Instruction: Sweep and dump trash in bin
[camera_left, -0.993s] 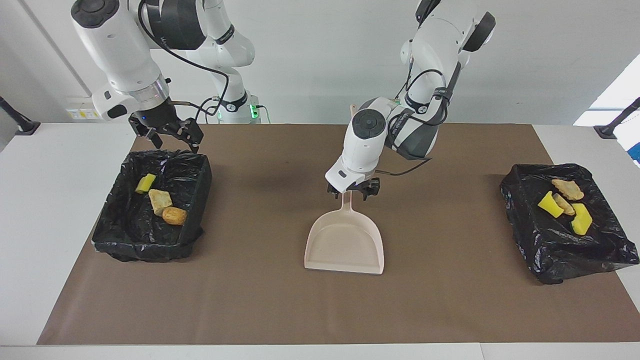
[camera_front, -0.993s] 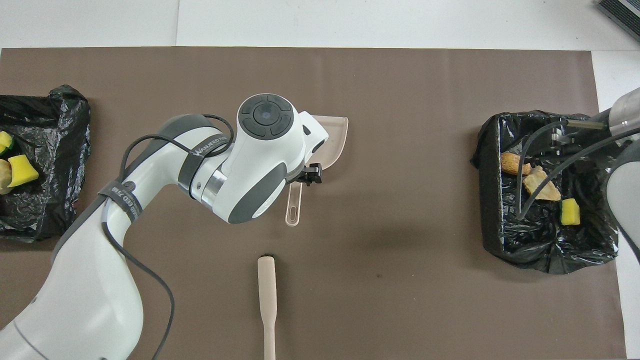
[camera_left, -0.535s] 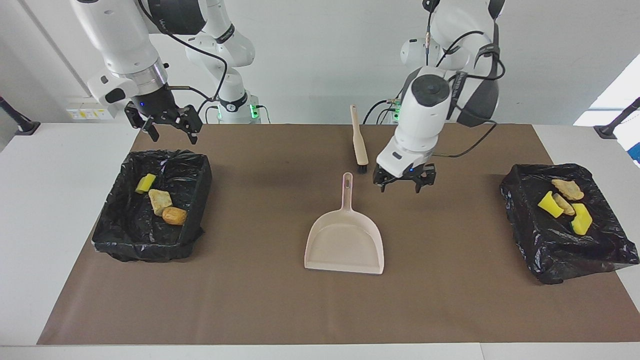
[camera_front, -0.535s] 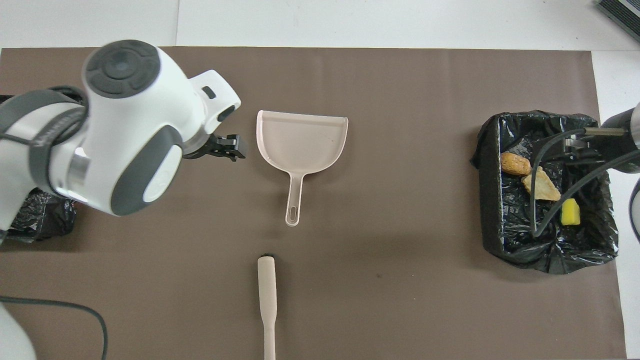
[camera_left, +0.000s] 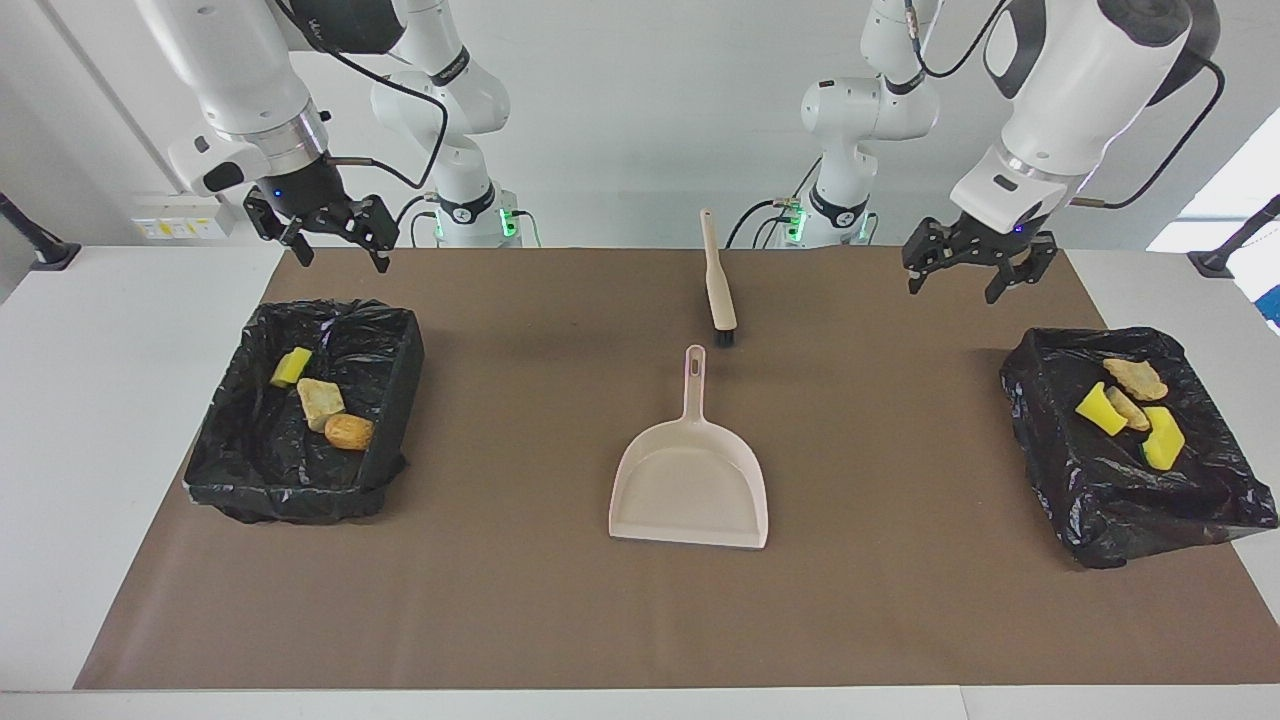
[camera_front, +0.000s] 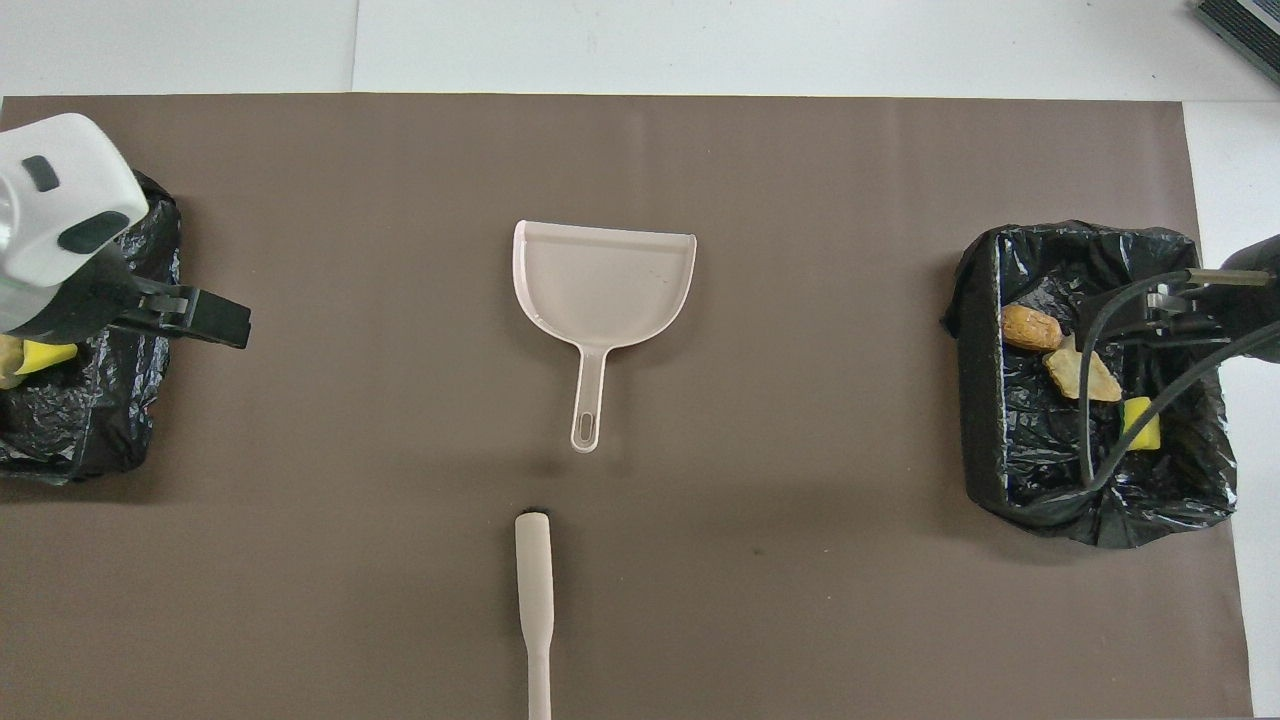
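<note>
Above the worktop (camera_left: 130, 420), left gripper (camera_left: 967, 270) and right gripper (camera_left: 325, 232) hang spread apart, empty. Trash (camera_left: 322, 402) lies in both black-lined bins (camera_left: 395, 400). No writing is legible.

1. The brown mat (camera_left: 900, 600) looks like matt paper, smooth and flat.
2. Both bin liners (camera_left: 395, 370) are thin black plastic film, crinkled and glossy.
3. The dustpan (camera_left: 690, 490) is smooth beige plastic with a soft sheen.
4. The brush (camera_left: 716, 280) has a smooth beige handle and black bristles.
5. The trash (camera_left: 320, 402) includes porous yellow sponge and rough, rock-like beige lumps.
</note>
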